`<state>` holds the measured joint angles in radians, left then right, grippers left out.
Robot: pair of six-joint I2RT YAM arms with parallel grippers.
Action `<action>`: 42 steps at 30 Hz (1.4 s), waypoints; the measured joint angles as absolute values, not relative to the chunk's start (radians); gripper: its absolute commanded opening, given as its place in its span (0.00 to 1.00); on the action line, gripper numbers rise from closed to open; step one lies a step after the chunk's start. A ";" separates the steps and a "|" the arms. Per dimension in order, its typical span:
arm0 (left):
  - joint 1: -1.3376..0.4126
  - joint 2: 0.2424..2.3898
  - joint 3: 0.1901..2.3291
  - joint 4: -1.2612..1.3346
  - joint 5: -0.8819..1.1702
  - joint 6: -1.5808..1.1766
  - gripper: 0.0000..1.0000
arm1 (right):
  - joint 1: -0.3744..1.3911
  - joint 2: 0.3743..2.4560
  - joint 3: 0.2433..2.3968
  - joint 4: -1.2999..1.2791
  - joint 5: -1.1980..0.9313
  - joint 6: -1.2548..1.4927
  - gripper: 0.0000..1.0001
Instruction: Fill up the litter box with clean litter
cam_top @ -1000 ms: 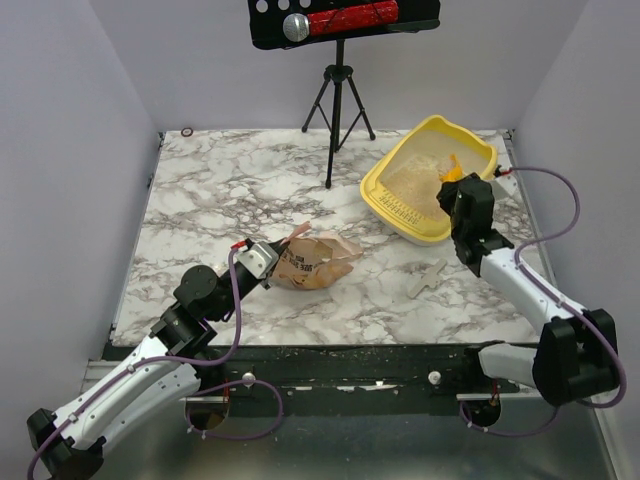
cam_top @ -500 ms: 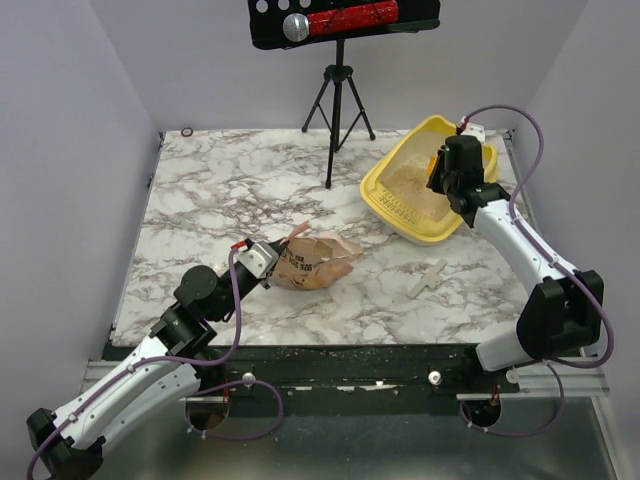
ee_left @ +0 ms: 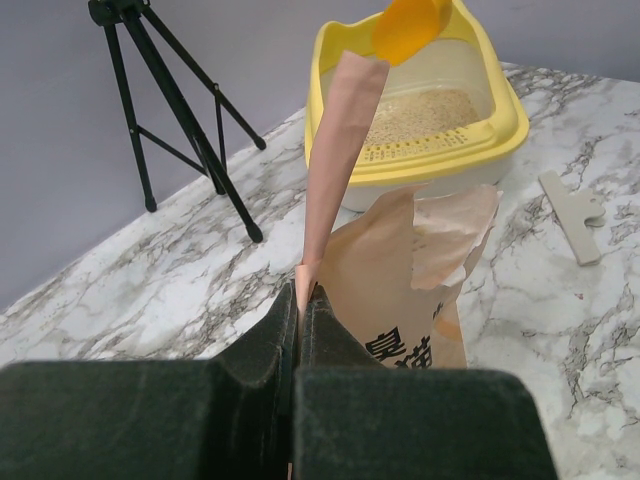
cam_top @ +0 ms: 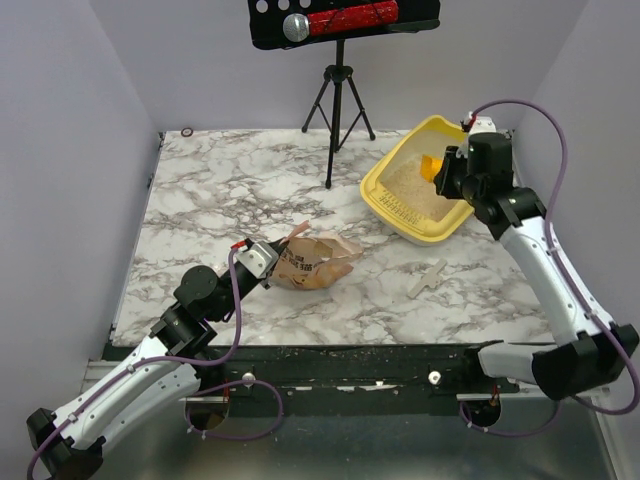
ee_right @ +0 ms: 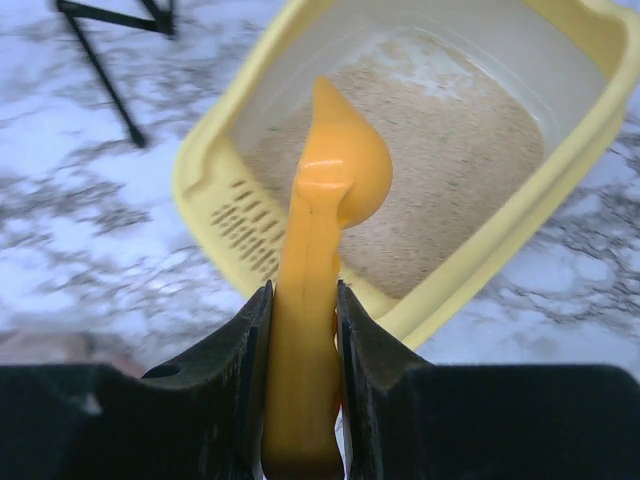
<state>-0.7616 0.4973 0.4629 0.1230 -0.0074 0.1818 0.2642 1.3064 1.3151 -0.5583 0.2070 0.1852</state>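
while the left gripper (ee_left: 300,298) pinches the bag (ee_left: 392,285), the right gripper (ee_right: 303,300) clamps the scoop (ee_right: 338,168) over the litter box (ee_right: 203,190).

Bright, even light, soft shadows; top view sharp; right wrist view blurred (esp. bkgd).

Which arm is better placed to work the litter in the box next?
Right. The right gripper holds the scoop above the litter box; the left gripper pinches the bag, farther off.
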 measured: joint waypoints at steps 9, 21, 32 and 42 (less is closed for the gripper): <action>-0.762 0.498 0.463 0.122 -0.008 0.183 0.00 | 0.301 1.015 1.315 -0.598 -0.259 0.200 0.00; -0.762 0.497 0.463 0.121 -0.009 0.183 0.00 | 0.452 1.015 1.315 -0.760 -0.553 0.131 0.00; -0.762 0.497 0.463 0.121 -0.009 0.183 0.00 | 0.498 1.089 1.356 -0.841 -0.536 0.058 0.01; -0.762 0.497 0.463 0.121 -0.009 0.183 0.00 | 0.555 1.187 1.361 -0.873 -0.506 0.025 0.00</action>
<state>-0.7616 0.4973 0.4633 0.1215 -0.0090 0.1833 0.5552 1.1866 1.3613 -0.8730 -0.5060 0.0246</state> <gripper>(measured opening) 0.022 0.349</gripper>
